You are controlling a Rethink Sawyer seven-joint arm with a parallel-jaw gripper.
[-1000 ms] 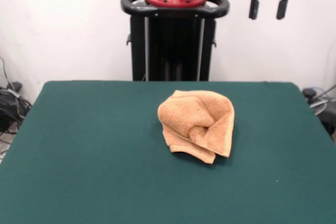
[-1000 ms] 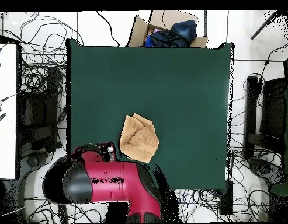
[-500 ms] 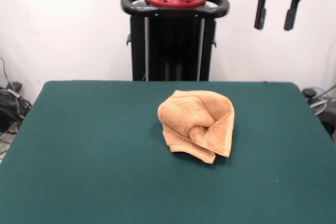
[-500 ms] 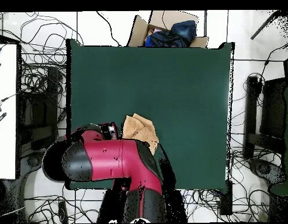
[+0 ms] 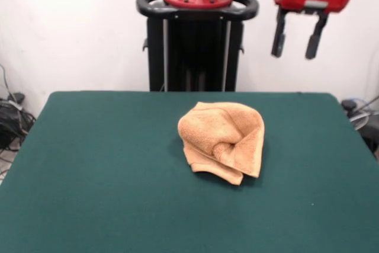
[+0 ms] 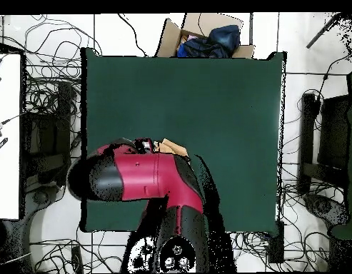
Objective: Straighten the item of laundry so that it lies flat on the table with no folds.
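Crumpled orange-tan terry hand towel (image 5: pixel 222 141) sits mid dark green felt table (image 5: pixel 95 170), well below and bit left of claw (image 5: pixel 294 41) in front view. Claw empty, fingers spread. Soft, light, floppy; reckon pinch loose lower corner.

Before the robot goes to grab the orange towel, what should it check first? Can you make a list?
1. Red and black gripper has its jaws open: ok.
2. Gripper holds nothing: ok.
3. Crumpled orange-tan terry towel lies flat: not ok, it is bunched with folds.
4. Towel fully on the dark green felt table: ok.
5. Gripper above the towel: not ok, it hangs high off to one side in the front view.
6. Towel's corner to grab: cannot tell.
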